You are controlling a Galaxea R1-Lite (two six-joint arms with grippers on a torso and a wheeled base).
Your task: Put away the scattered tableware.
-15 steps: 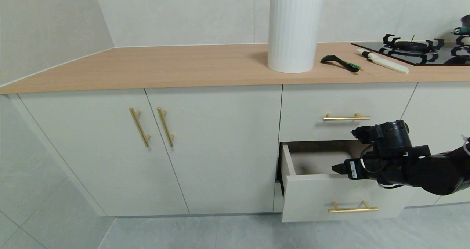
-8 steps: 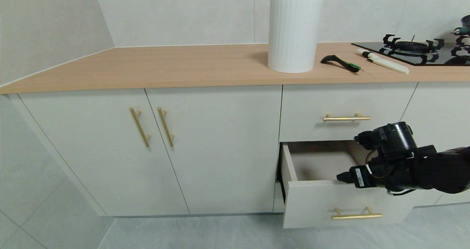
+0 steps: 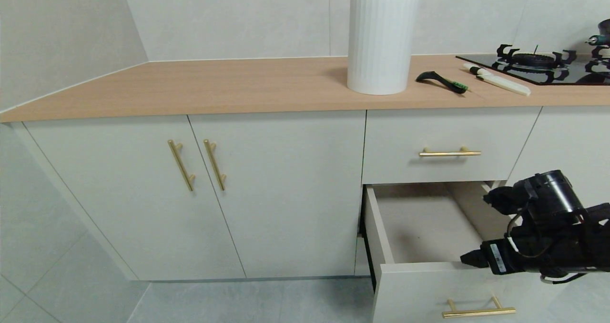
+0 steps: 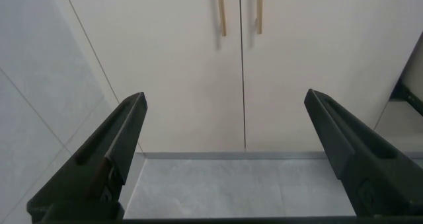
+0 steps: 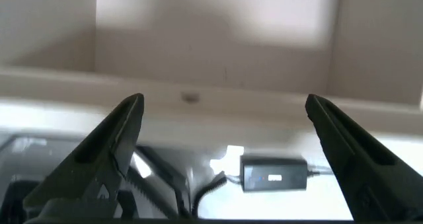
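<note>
— What is the right end effector (image 3: 469,258) doing?

— It is wide open and empty, at the front edge of the open drawer (image 3: 419,232). Next, I think, it should go up for the white knife (image 3: 498,79) and black tool (image 3: 441,81) on the bench (image 3: 214,87).

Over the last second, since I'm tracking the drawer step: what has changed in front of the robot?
The lower drawer slid further out toward the robot, and the right gripper, at the top edge of its front panel, drew back with it. The upper drawer stays shut; the white canister, peeler and knife lie unmoved on the counter.
</note>
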